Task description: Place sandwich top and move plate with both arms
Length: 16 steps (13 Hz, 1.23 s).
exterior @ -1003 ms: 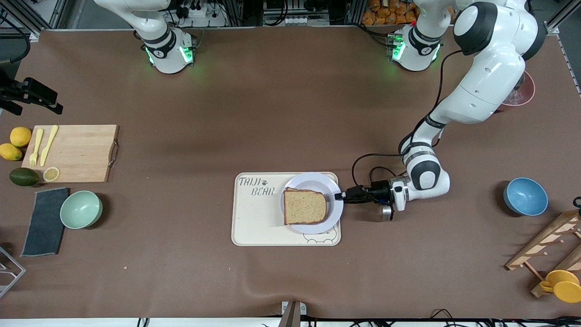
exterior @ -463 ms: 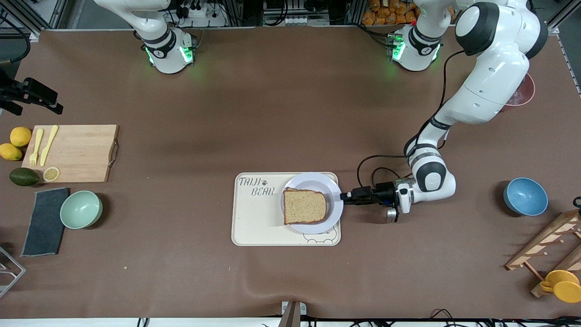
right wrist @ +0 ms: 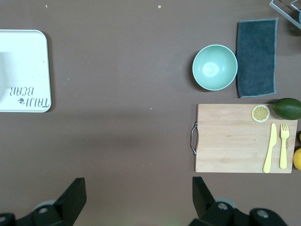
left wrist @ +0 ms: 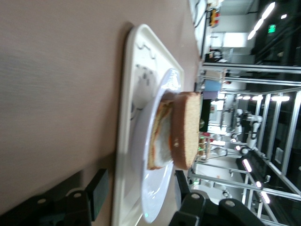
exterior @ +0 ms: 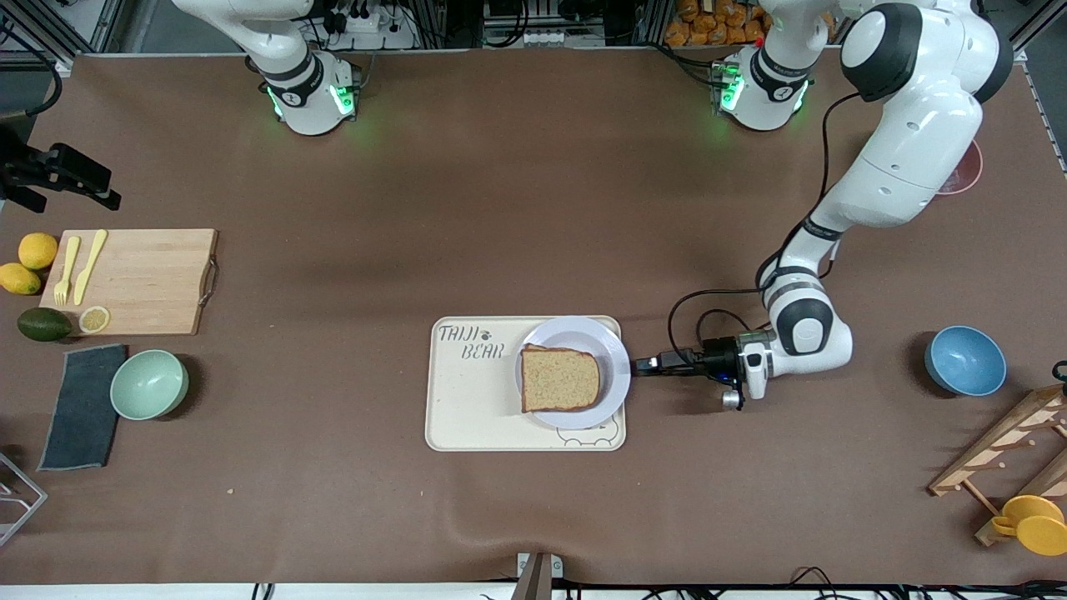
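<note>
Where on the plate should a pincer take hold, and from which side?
Pinch the plate by its wide rim from the left arm's end, coming in low and level. That rim overhangs the tray, bread fills the middle, and the open left pincer already faces it.

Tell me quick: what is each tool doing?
Left tool: open, holding nothing, beside the round pale lavender-white plate.
Right tool: open, empty.

Sandwich top (exterior: 560,378), light-brown, darker crust, lying flat atop stacked filling; round pale plate (exterior: 613,346) sitting under it on cream tray (exterior: 467,408).
</note>
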{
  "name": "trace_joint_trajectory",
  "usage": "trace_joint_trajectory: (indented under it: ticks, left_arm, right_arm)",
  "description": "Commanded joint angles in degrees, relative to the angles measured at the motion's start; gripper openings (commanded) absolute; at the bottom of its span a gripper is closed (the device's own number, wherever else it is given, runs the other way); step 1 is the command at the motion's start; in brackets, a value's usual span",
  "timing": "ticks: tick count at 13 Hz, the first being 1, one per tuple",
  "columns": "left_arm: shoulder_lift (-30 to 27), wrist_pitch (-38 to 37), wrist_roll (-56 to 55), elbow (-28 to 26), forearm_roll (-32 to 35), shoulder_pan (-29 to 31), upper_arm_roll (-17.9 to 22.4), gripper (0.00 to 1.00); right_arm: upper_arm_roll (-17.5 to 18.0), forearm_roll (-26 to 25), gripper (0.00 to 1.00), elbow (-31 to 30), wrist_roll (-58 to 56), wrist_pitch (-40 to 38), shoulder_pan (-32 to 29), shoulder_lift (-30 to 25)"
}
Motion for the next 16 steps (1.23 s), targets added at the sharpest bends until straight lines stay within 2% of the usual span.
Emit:
trace_joint_trajectory:
  ticks: [1,9,13,16]
  left_arm:
    - [-2.38,-1.45,-6.74,0.67,5.95,1.64,0.41,1.0]
    - [-6.33,-8.92,-22.03,6.73,18.35,4.53,0.76,1.0]
    - [-7.04,-14.89,-31.26,11.83,25.81,5.42,0.85,1.0]
    - [-11.25,-16.57,-38.11,12.28,32.05,6.21,0.85,1.0]
  right_arm:
    - [-0.17,0.86,1.0,-0.17,0.67,0.46,0.32,-0.24]
    - [-0.61,-0.1,1.0,0.27,0.58,-0.68,0.49,-0.41]
    - [-0.52,-0.01,1.0,0.71,0.58,-1.47,-0.3,-0.24]
    - [-0.43,-0.01,1.0,0.71,0.67,-1.38,-0.04,-0.06]
